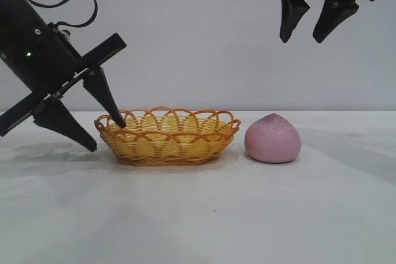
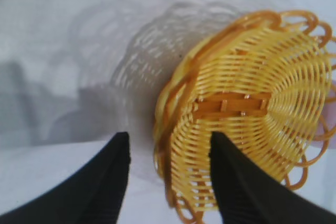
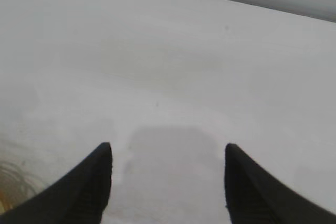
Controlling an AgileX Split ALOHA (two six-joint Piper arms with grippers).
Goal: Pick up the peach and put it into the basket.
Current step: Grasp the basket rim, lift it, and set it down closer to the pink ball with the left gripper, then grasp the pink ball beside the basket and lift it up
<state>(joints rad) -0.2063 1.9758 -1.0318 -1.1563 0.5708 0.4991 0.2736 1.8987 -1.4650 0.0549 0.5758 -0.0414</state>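
The dusty-pink peach [image 1: 273, 138] sits on the white table just right of the woven yellow basket [image 1: 168, 135], with a small gap between them. My left gripper [image 1: 107, 135] is open and tilted down at the basket's left end. One finger reaches over the rim and the other stands outside it near the table. In the left wrist view the basket [image 2: 262, 77] fills the far side, its rim passing between the spread fingers of that gripper [image 2: 169, 137]. My right gripper [image 1: 318, 32] hangs open high above and right of the peach. In its own wrist view this gripper [image 3: 168, 148] holds nothing.
The white table [image 1: 198, 214] stretches wide in front of the basket and peach. A plain pale wall stands behind. Nothing lies inside the basket.
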